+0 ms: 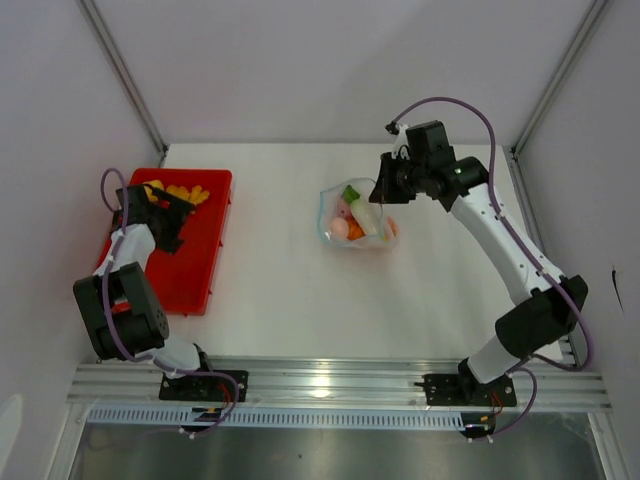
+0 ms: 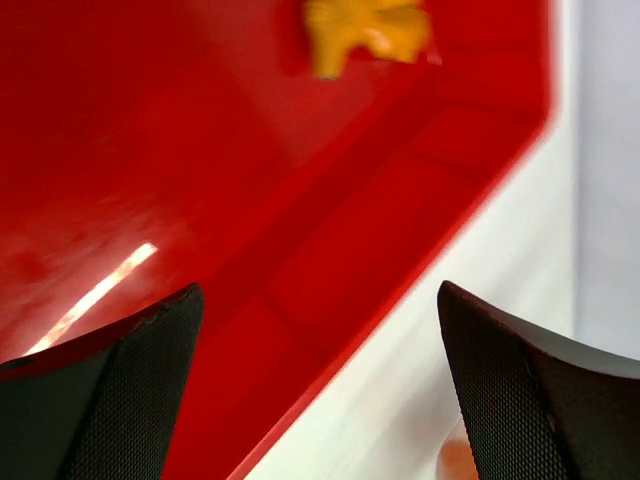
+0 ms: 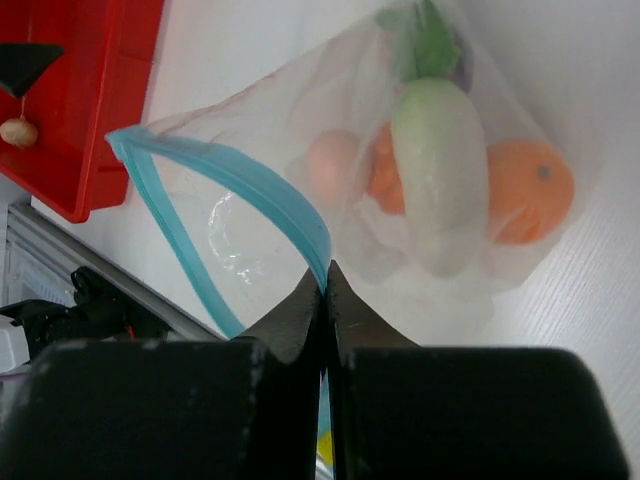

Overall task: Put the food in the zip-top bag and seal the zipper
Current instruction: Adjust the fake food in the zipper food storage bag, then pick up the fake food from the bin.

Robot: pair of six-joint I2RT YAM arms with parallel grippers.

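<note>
The clear zip-top bag (image 1: 356,222) lies on the white table at centre right. It holds several pieces of food: a white radish-like piece (image 3: 438,170), an orange one (image 3: 530,190) and a pink one (image 3: 330,165). My right gripper (image 3: 325,275) is shut on the blue-teal zipper (image 3: 240,180) and holds that edge up, so the bag mouth gapes in a loop. In the top view that gripper (image 1: 384,190) sits at the bag's right edge. More yellow-orange food (image 1: 182,192) lies at the far end of the red tray (image 1: 195,250). My left gripper (image 1: 170,207) hovers open over it, with nothing between its fingers (image 2: 150,380).
The tray's rim (image 2: 400,290) runs diagonally under the left gripper, with bare white table beyond it. Grey walls and metal posts close in the table at the back and sides. An aluminium rail (image 1: 330,380) crosses the near edge by the arm bases.
</note>
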